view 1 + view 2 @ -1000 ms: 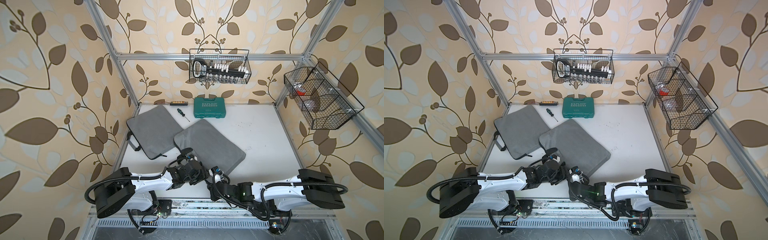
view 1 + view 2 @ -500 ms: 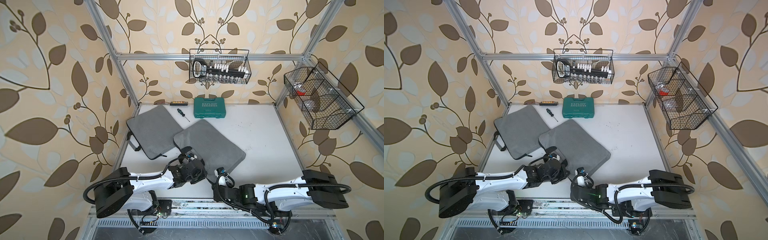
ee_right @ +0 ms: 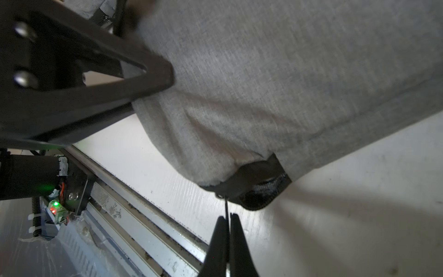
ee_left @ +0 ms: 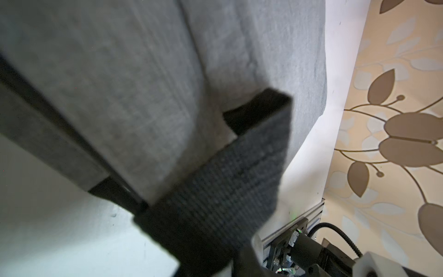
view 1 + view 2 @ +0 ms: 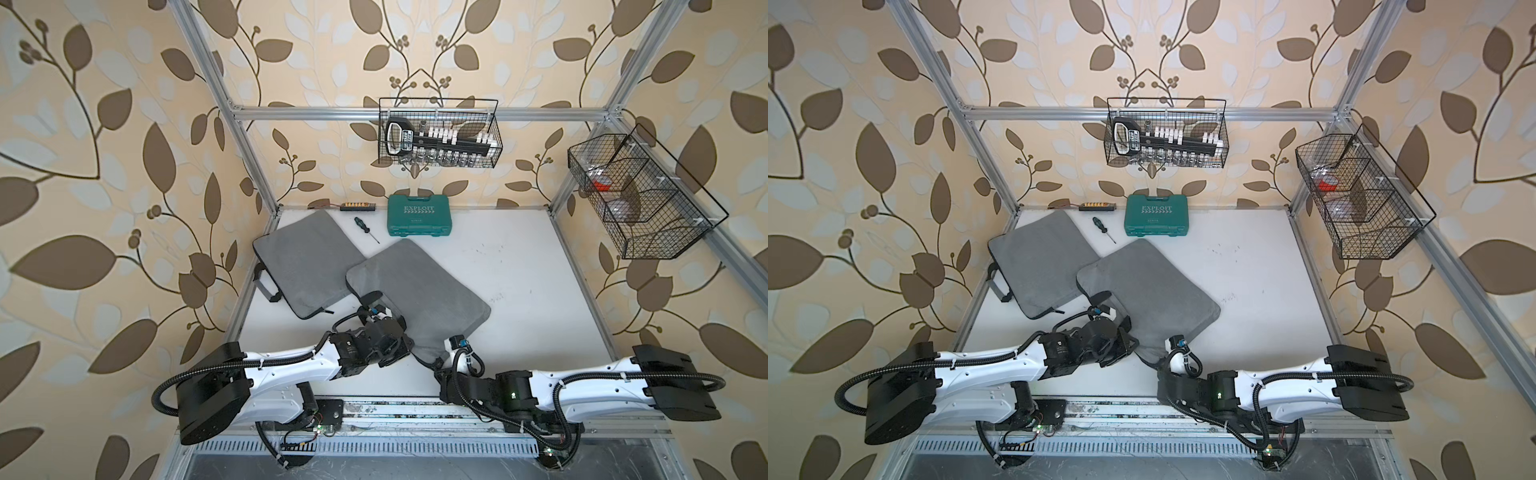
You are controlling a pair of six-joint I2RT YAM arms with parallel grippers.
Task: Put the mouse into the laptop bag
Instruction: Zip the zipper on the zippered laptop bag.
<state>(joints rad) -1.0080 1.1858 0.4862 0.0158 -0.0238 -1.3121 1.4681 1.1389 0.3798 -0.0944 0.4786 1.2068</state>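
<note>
Seen in the right wrist view: right pincer (image 3: 229,218) pinched together on the thin zipper pull (image 3: 226,203) at the near corner of the grey laptop bag (image 5: 419,291), itself lying mid-surface (image 5: 519,291) and touching a second bag (image 5: 307,266) at the far left. Left pincer (image 5: 406,345) pressed in against the bag's near edge, beside the black handle strap (image 4: 227,182); cannot tell whether apart or together. No sign of the mouse in any view, so no telling where. Likely at the unzipping step, with the real work not yet begun. Main risk: pull gripped only at the very tips, so apt to slip free under a sharp tug. Also likely: soft, light bag dragging or bunching across the surface instead of unzipping, if not pinned firmly by the left pincer. Possible snag on the strap too.
</note>
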